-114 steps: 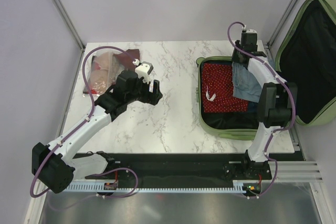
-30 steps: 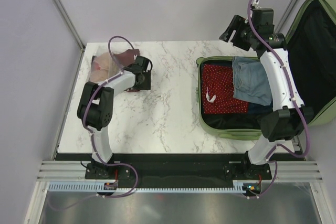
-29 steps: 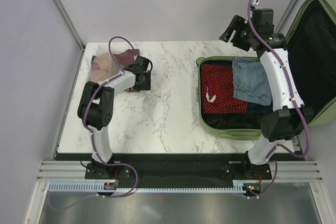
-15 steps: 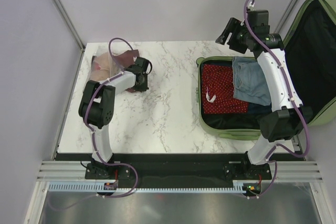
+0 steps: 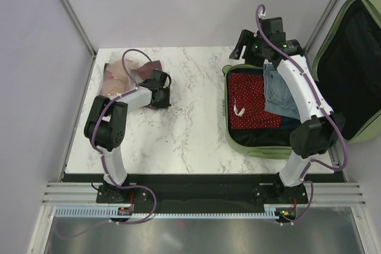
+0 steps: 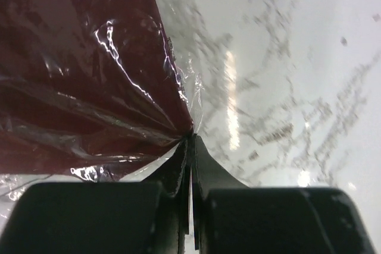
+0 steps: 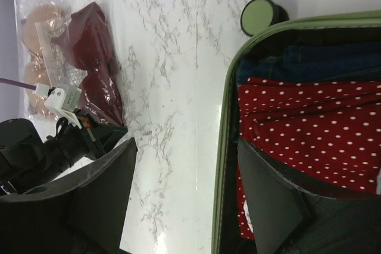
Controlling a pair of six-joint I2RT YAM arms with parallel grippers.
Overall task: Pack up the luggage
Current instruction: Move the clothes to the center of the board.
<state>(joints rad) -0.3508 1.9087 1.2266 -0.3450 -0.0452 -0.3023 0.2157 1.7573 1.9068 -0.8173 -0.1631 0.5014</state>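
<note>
One luggage lies open on the right side of the table, its lid standing off the right edge. It holds at least three cloth items: one red polka-dot cloth, one light blue denim piece beside it and one dark blue denim piece partly under it. Two clear plastic bags lie at the table's far left, one with a maroon garment and one with some peach-coloured pieces inside. Only one luggage wheel shows in the right wrist view.

The left end effector is pinched tight on the film of one plastic bag, right at the corner of the maroon garment. The right end effector is spread wide and holds nothing, hanging above the luggage's far left corner.

From above, the left fingers are hidden under their own wrist. The lid is cut off by the picture's right edge. What the peach pieces are cannot be made out. The near end of the luggage's inside is dark.
</note>
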